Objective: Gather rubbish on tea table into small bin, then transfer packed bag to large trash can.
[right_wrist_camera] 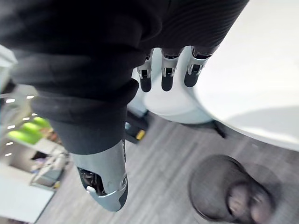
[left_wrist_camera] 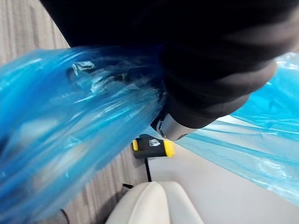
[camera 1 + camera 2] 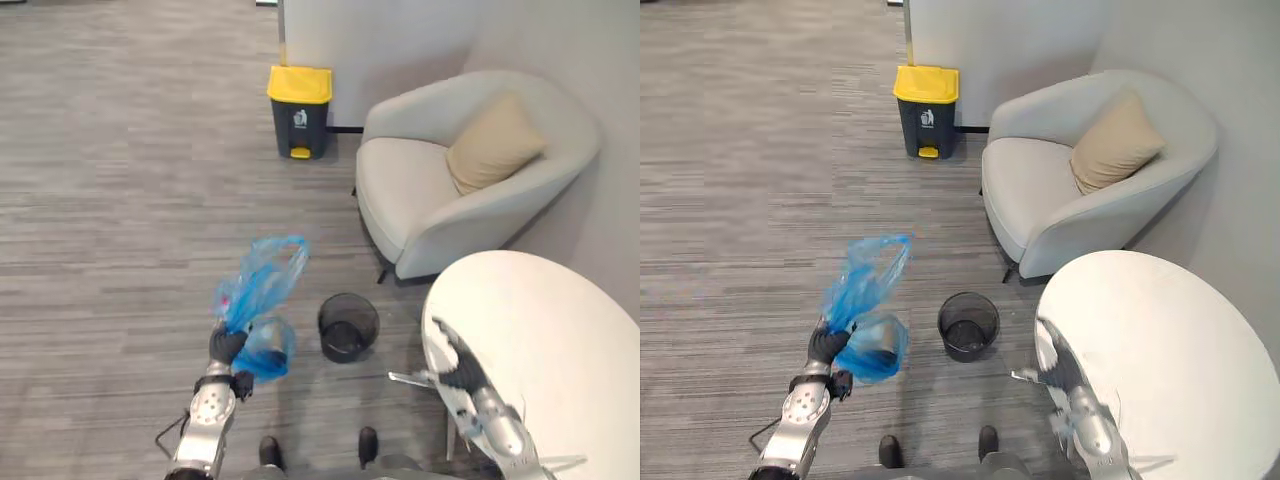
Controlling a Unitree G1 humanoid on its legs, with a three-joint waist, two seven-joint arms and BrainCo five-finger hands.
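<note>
Gripping hand: left hand (image 3: 227, 345), lower left, closed round the neck of a crinkly translucent blue bag (image 3: 262, 285).
Right hand (image 3: 462, 368): fingers loose, at the smooth round white tea table (image 3: 560, 340) edge, lower right.
Small bin (image 3: 348, 327): round black mesh, centre.
Large trash can (image 3: 299, 110): dark, yellow lid, top.
Floor (image 3: 120, 200): grey striped planks.

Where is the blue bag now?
In the eye views the blue bag is gripped in the left hand on the robot's left, above the floor, beside the small black bin and apart from it.
</note>
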